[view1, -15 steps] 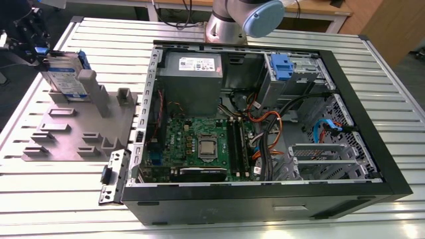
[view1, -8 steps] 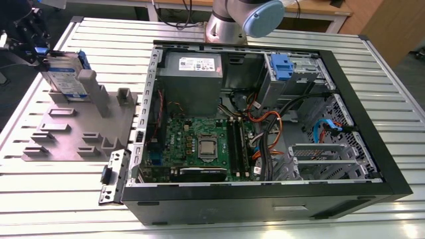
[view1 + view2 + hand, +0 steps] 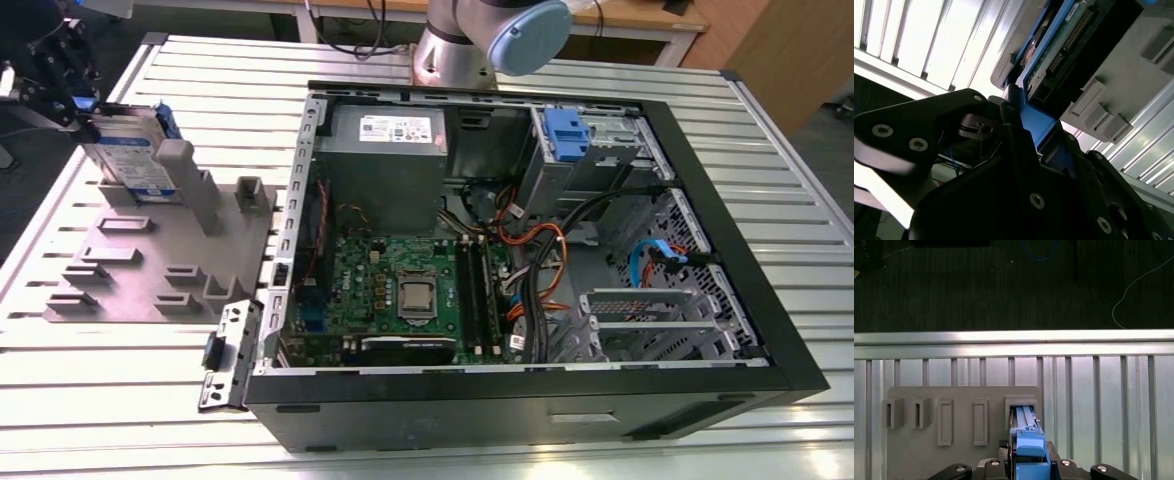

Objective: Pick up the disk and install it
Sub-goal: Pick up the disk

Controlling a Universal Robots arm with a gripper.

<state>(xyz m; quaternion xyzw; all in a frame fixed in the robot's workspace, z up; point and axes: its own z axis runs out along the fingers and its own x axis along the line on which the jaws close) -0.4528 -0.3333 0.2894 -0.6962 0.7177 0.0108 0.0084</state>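
1. While the disk [image 3: 127, 155] stands on edge in a slot of the grey holder plate [image 3: 147, 270], the end effector [image 3: 80, 105] sits at its upper end, at the exterior view's far left.
2. In both wrist views the end effector [image 3: 1029, 460] [image 3: 1029, 130] is closed on the disk: its black fingers [image 3: 1010, 460] press against the blue carrier frame from either side.
3. In the first wrist view the disk [image 3: 1026, 440] reaches from between the fingers down into the holder plate [image 3: 914, 450]. It sits in the end slot of a row of upright slots.
4. In the second wrist view the disk [image 3: 1054, 45] shows its circuit board and a connector strip. The blue frame runs along its edge, and the grey holder plate [image 3: 1134, 75] lies beside it.
5. The holder plate rests on a ribbed aluminium surface [image 3: 240, 70], just beside an open black computer case [image 3: 534, 390] that lies on its side.
6. Inside the case a grey power supply [image 3: 380, 150] sits at the far end, with a green motherboard [image 3: 400, 290] below it. A blue latch [image 3: 566, 135] sits at the drive bay, toward the exterior view's right.
7. The disk is outside the case, well apart from the drive bay.
8. The arm's base [image 3: 461, 50] stands behind the case.
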